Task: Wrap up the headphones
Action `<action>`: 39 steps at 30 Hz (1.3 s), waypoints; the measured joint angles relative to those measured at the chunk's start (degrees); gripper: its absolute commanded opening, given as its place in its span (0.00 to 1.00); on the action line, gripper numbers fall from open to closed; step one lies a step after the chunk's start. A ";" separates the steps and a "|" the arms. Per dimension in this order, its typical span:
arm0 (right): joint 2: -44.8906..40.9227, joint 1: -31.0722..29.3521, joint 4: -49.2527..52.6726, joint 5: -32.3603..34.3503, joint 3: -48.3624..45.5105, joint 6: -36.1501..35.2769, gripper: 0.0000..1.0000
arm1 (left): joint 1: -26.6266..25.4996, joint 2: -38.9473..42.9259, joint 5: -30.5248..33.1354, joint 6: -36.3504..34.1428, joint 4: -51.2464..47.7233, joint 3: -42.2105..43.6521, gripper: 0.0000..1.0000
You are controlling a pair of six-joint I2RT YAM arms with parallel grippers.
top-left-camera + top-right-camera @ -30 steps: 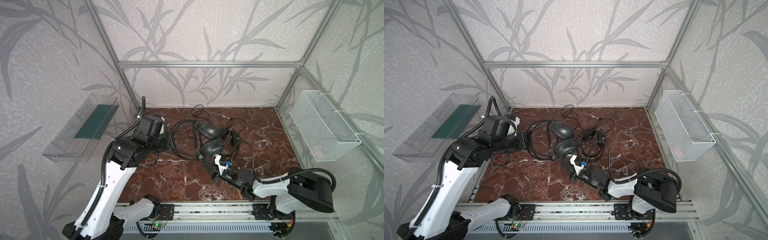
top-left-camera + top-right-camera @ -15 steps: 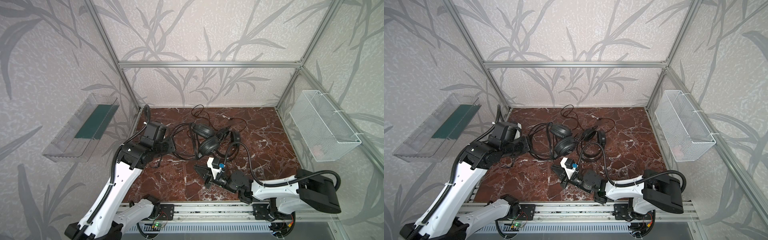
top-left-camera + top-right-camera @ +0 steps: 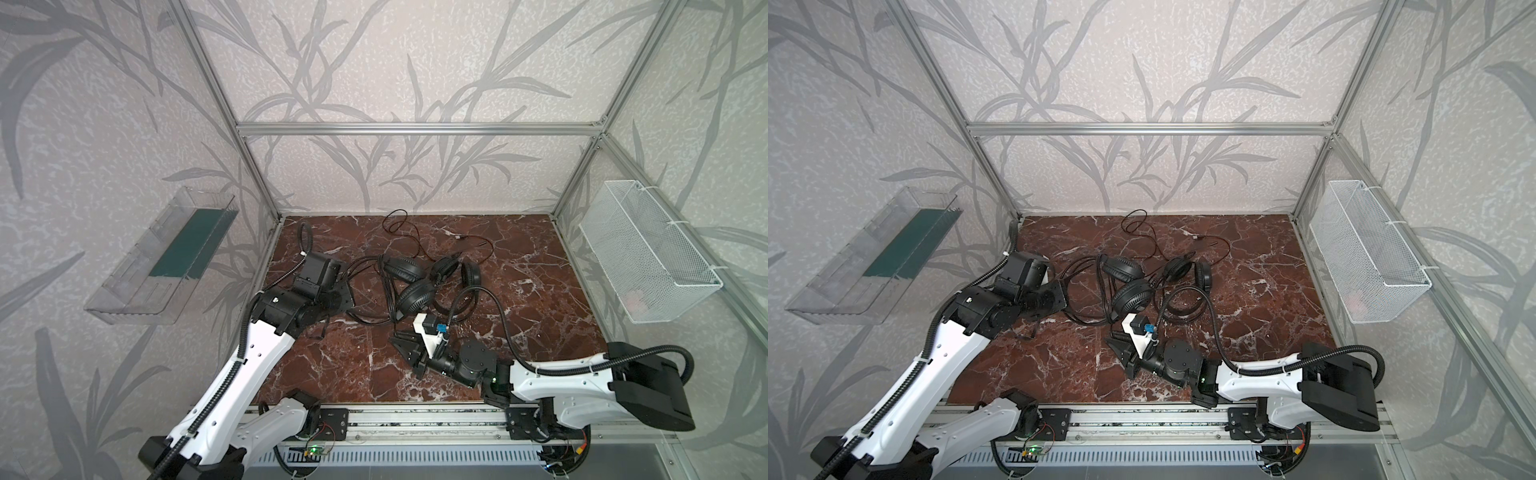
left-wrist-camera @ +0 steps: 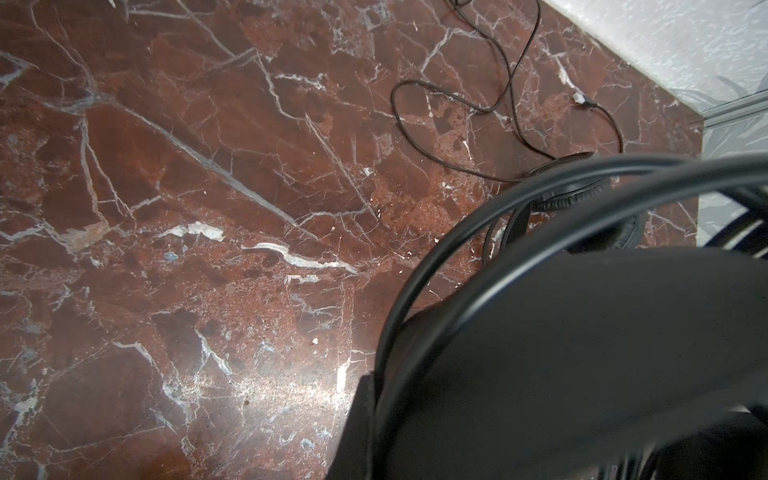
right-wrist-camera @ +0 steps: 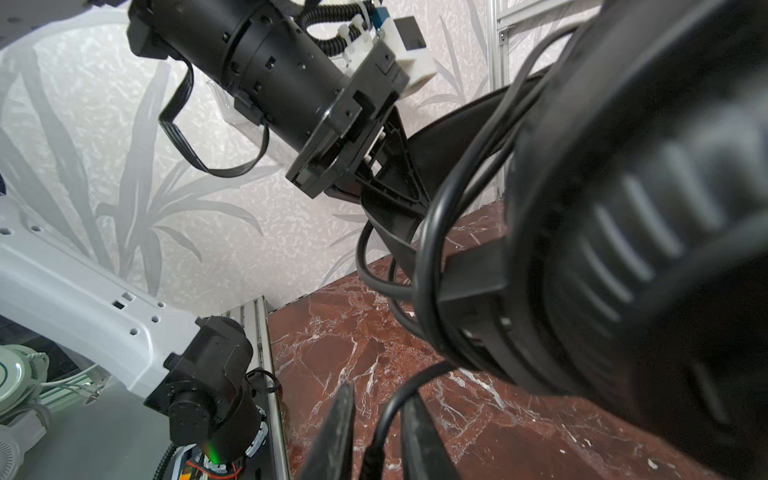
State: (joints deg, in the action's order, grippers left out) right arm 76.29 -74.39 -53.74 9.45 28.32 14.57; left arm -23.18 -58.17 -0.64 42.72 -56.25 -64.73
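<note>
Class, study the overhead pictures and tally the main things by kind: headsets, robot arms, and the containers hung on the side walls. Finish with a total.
Headsets: 2
Robot arms: 2
Clear tray: 1
Wire basket: 1
Total: 6

Papered all round in pale grey walls point(image 3: 415, 62) with a darker leaf pattern. Framed by aluminium bars point(image 3: 415, 129). Floored with a red-brown marble bench point(image 3: 519, 257), white-veined, lit evenly. Fixed to the wall out past the left hand point(image 3: 351, 301): a clear tray point(image 3: 137, 286), green inside. Out past the right hand point(image 3: 402, 347): a white mesh basket point(image 3: 648, 257).
</note>
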 measured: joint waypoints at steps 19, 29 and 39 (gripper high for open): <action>13.79 -2.91 0.57 2.78 -1.22 5.01 0.05 | 0.04 2.14 4.17 5.73 9.49 24.46 0.00; 23.89 -4.20 -4.31 3.15 0.42 6.78 0.04 | 0.07 1.29 6.91 7.26 14.78 32.26 0.00; 29.88 -4.52 -7.91 4.98 0.59 6.91 0.08 | 0.37 -2.84 7.26 8.44 20.65 36.24 0.00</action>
State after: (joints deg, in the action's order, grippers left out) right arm 106.17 -78.91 -61.65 14.44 28.91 21.47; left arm -22.81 -61.01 6.61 51.16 -35.59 -28.49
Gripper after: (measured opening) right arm 0.088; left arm 0.064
